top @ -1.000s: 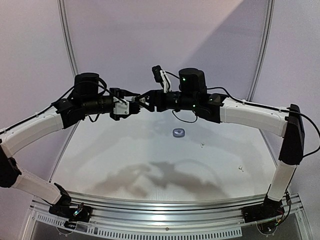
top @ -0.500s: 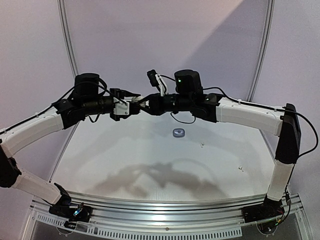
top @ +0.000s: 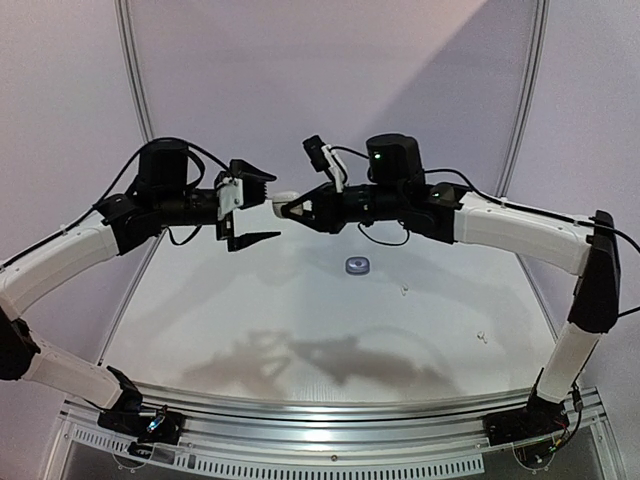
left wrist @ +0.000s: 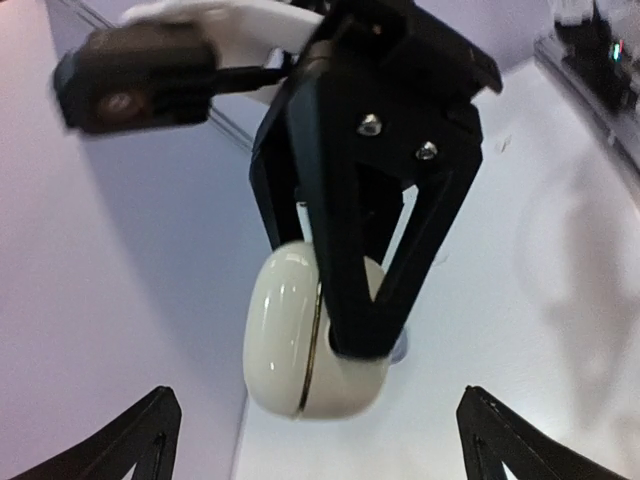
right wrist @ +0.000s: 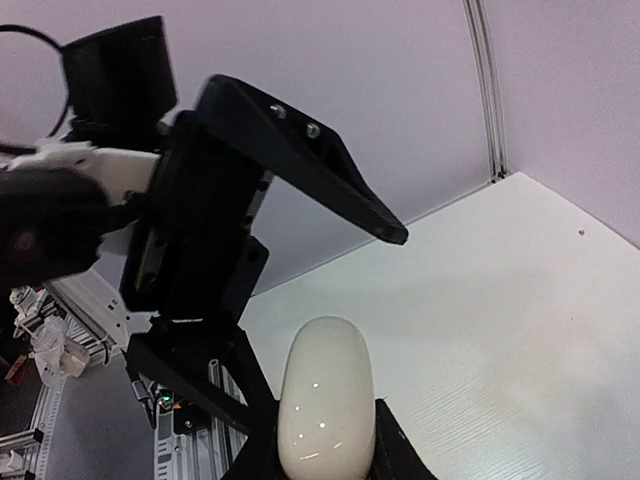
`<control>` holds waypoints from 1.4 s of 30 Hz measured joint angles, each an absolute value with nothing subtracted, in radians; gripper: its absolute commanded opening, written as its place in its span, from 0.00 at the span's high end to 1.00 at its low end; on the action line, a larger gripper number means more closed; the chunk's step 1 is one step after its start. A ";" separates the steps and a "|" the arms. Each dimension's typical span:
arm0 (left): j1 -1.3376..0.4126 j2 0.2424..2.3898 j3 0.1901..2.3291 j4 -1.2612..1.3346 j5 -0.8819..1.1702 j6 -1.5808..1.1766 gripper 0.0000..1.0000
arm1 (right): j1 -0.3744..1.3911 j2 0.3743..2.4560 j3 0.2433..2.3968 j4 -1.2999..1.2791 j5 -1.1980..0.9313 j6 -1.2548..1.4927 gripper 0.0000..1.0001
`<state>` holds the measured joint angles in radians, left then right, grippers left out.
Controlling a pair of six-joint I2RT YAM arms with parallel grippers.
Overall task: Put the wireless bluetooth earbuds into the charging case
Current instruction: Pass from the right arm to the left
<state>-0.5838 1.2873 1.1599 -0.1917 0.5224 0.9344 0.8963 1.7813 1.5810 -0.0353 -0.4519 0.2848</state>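
Above table [top: 300,330], closed white case [left wrist: 310,345] in right claw [top: 287,207]

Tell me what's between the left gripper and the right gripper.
A closed white charging case, clamped in the right gripper; the left gripper has its jaws open either side without touching it. The top and left wrist views show it.

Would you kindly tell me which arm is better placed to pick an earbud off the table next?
Left, probably: the left gripper is open and empty, while the right gripper is shut on the white case. The white earbud lies rightward, though.
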 measured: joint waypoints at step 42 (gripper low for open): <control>-0.580 1.368 1.147 0.511 1.031 -0.317 0.76 | 0.910 1.625 1.598 0.062 -0.587 0.098 1.00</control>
<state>-0.5797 1.3678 1.1473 0.5110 1.0313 -0.3168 0.9096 1.6249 1.5978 0.0624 -0.5873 0.0982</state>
